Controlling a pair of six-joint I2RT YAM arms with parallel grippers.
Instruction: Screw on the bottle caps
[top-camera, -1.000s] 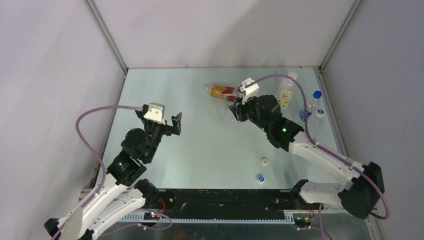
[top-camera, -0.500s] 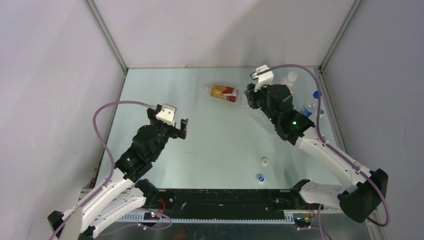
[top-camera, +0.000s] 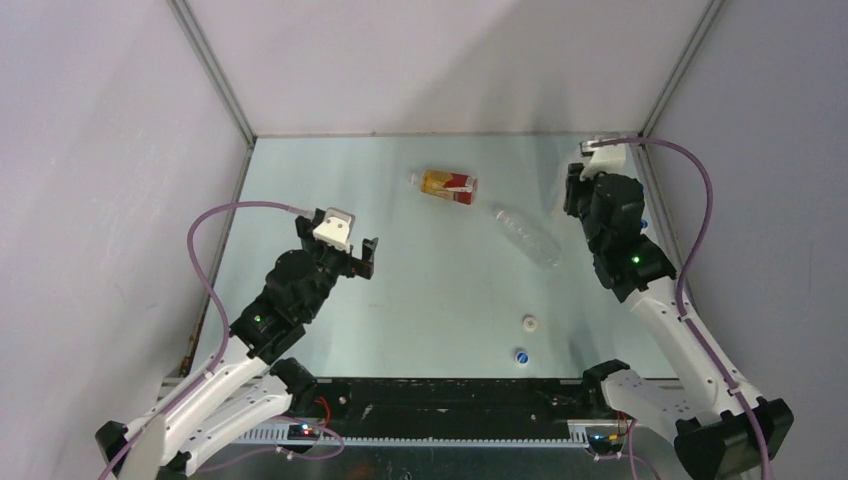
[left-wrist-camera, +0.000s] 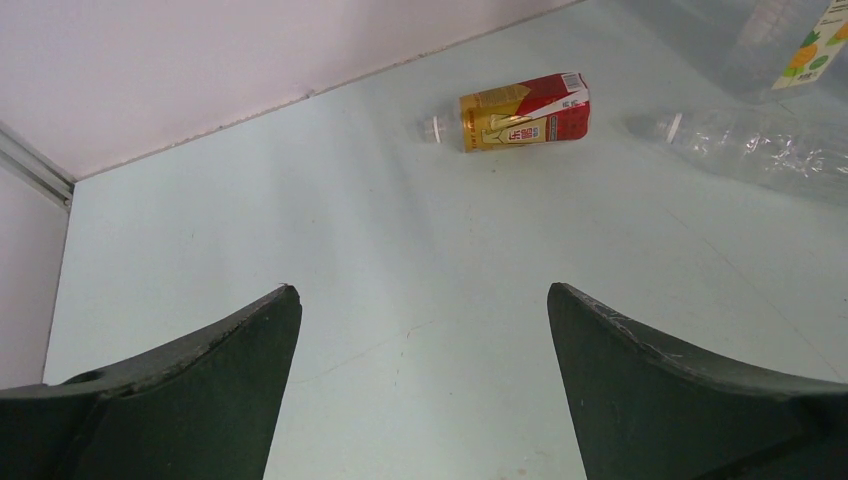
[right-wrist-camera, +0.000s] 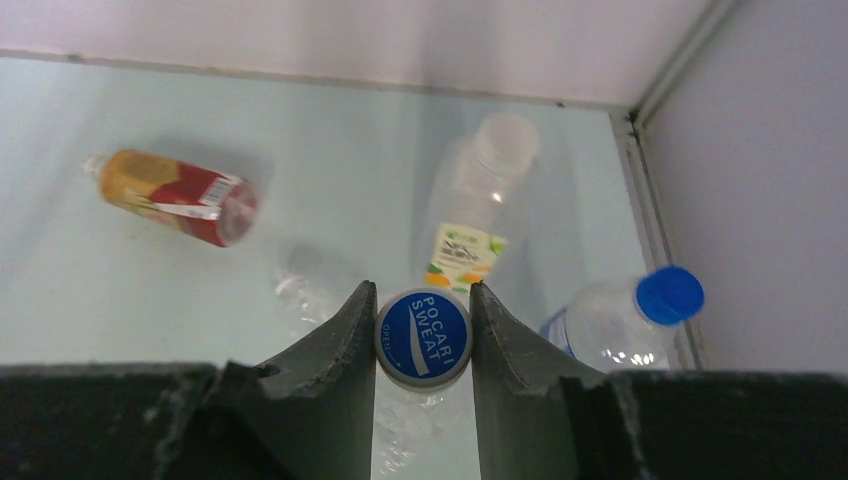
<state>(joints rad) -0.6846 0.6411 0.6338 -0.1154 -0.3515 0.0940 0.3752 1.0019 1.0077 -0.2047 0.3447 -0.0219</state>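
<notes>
The right hand (right-wrist-camera: 422, 298) pinches a round blue plastic cap (right-wrist-camera: 423, 337) (white lettering). The left hand (left-wrist-camera: 422, 300) stands spread wide.

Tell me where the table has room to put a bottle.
Free: the middle of the table, between the left gripper, the amber bottle, the clear bottle and the white cap; also the far left corner. Crowded: the far right corner: yellow-label bottle, capped bottle, right gripper with blue cap.
</notes>
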